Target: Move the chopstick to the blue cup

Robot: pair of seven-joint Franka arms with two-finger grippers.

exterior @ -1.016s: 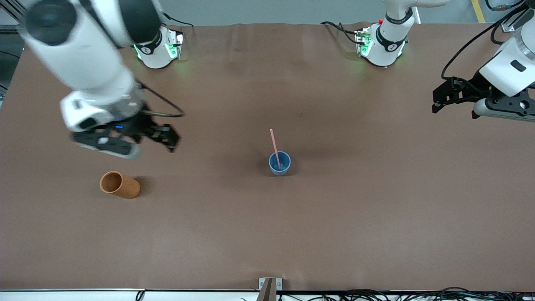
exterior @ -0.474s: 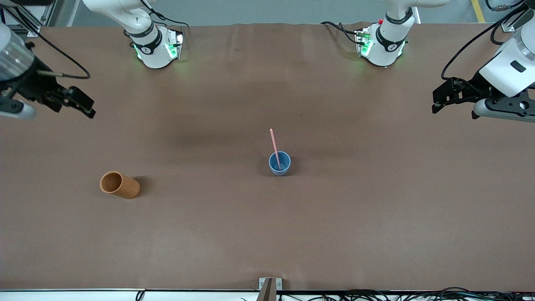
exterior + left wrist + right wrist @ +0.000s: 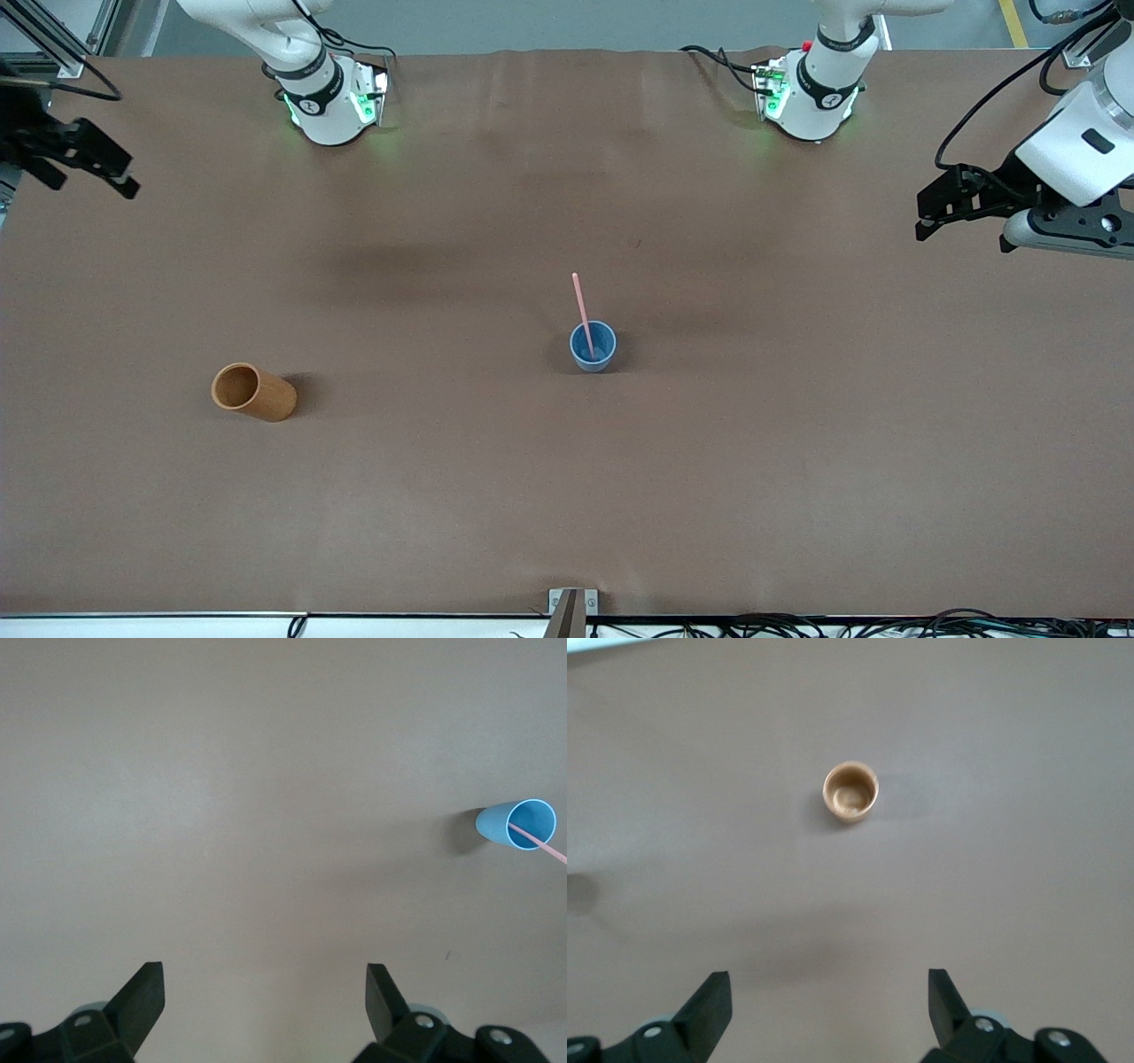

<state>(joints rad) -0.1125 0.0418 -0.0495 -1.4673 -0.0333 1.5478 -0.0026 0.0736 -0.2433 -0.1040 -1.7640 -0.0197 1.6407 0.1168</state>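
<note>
The blue cup stands upright near the middle of the table. The pale pink chopstick stands in it, leaning over the rim. Both also show in the left wrist view: the cup and the chopstick. My right gripper is open and empty, raised over the table edge at the right arm's end. My left gripper is open and empty, raised over the left arm's end of the table. In each wrist view the jaws stand wide apart over bare table, the left gripper and the right gripper.
An orange-brown cylindrical cup stands toward the right arm's end, nearer the front camera than the blue cup; it also shows in the right wrist view. The two arm bases stand along the table's back edge.
My right arm has swung up and away from over the orange-brown cup to the table edge at its own end. The left arm, the blue cup and the chopstick have not moved.
</note>
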